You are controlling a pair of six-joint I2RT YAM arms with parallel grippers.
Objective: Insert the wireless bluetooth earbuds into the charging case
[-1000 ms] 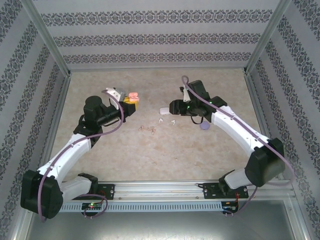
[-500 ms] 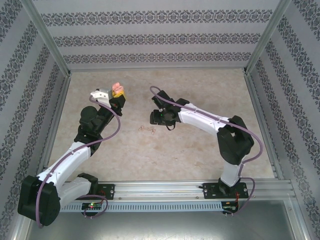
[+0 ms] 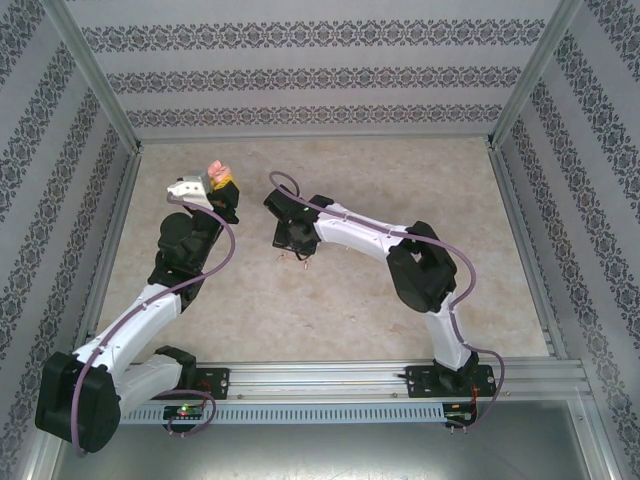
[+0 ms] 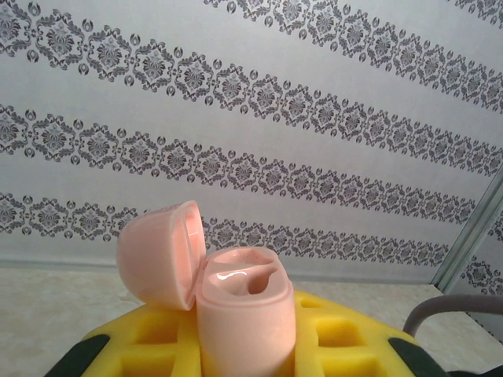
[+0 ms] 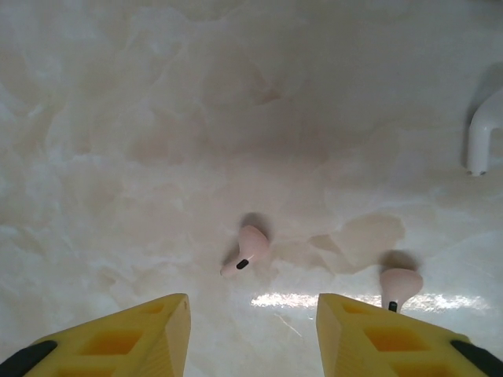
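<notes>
Top external view, from the left: the left arm reaches over the marble-patterned table (image 3: 350, 310) with its left gripper (image 3: 222, 184) raised at the far left of the tabletop. Its fingers are clamped on a pink charging case (image 3: 214, 170), held clear of the surface. The left wrist camera shows that case standing upright between the yellow finger pads (image 4: 338, 338). Its lid (image 4: 161, 251) is flipped open and hinged over to the left, and its glossy moulded wells face up against the damask-striped wall (image 4: 314, 118).

To the right, near the middle of the table, the right arm bends across and points its right gripper (image 5: 253, 306) down at the surface. The right wrist camera shows the two yellow fingers (image 5: 149, 334) spread apart with nothing between them, poised above the marble. A pinkish earbud (image 5: 247, 251) lies on the table just ahead of the gap, slightly nearer the left finger, its dark-tipped stem pointing down-left. A second pinkish earbud (image 5: 399, 284) rests farther right, just in front of the right finger. At the far right edge of that view lies a white earbud (image 5: 481, 141), well apart from the pink pair.
</notes>
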